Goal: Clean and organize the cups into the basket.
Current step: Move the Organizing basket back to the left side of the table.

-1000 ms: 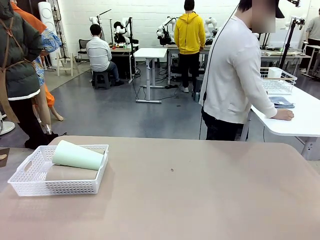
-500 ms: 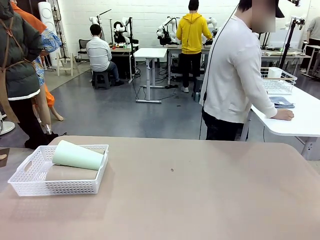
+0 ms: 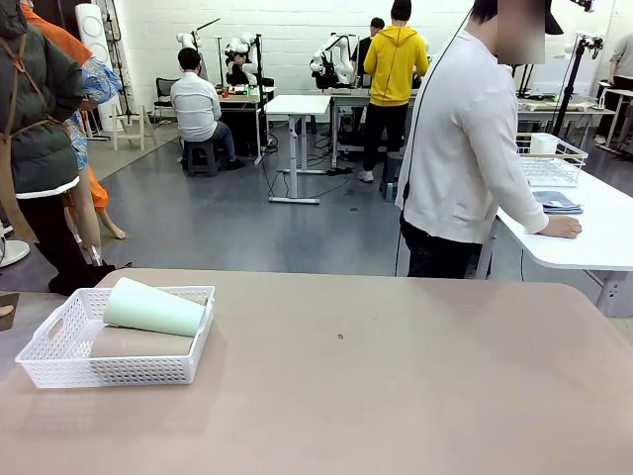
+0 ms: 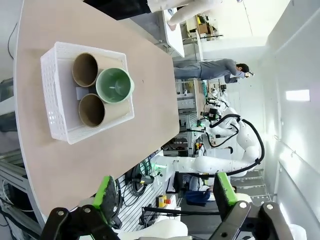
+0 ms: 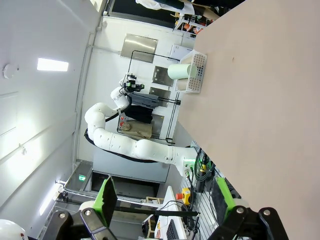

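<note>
Looking done: basket (image 3: 59, 348) sits near the table's (image 3: 396, 396) left edge with three cups lying in it, mint-green cup (image 3: 153, 308) stacked on two brown cups (image 4: 86, 69). Left gripper (image 4: 163, 192) and right gripper (image 5: 162, 196) both hang high off the table, jaws wide open, holding nothing. Risk, as I judge it: green cup only rests on the rounded brown ones, so any nudge to the basket could roll it out over the rim.

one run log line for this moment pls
cups: mint-green cup atop two brown cups lying in basket | left pincer: open, raised | right pincer: open, raised | person: turned away
</note>
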Motion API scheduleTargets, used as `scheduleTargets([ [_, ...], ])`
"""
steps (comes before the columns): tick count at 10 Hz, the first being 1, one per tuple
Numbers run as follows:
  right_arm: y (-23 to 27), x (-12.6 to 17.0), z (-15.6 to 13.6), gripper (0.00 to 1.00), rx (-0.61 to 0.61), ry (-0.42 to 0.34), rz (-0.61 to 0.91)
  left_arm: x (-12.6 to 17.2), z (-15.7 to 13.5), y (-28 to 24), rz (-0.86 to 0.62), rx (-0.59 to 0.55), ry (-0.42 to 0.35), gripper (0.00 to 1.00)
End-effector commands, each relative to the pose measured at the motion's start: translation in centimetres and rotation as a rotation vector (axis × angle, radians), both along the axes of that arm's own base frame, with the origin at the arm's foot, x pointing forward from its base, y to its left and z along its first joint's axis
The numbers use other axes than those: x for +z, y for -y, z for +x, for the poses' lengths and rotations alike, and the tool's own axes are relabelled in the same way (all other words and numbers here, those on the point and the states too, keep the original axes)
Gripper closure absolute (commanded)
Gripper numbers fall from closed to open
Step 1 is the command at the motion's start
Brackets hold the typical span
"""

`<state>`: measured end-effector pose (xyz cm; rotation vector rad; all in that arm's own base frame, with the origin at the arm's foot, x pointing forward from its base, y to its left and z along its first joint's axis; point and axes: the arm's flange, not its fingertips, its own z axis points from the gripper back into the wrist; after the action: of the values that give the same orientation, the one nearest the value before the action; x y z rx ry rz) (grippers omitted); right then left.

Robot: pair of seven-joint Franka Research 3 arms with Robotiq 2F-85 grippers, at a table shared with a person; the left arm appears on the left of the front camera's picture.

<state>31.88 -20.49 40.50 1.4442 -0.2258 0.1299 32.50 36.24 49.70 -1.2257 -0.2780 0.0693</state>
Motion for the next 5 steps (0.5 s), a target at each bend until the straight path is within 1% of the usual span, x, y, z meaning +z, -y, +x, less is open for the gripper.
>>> scheduleTargets([
  [1,-0.35,0.04,-0.19,0.0,0.003,0.001,-0.003,0.02,-0.13,-0.02,0.0,0.004,0.0,0.0],
  [5,-0.35,0.04,-0.19,0.0,0.003,0.001,-0.003,0.02,-0.13,-0.02,0.0,0.004,0.0,0.0],
])
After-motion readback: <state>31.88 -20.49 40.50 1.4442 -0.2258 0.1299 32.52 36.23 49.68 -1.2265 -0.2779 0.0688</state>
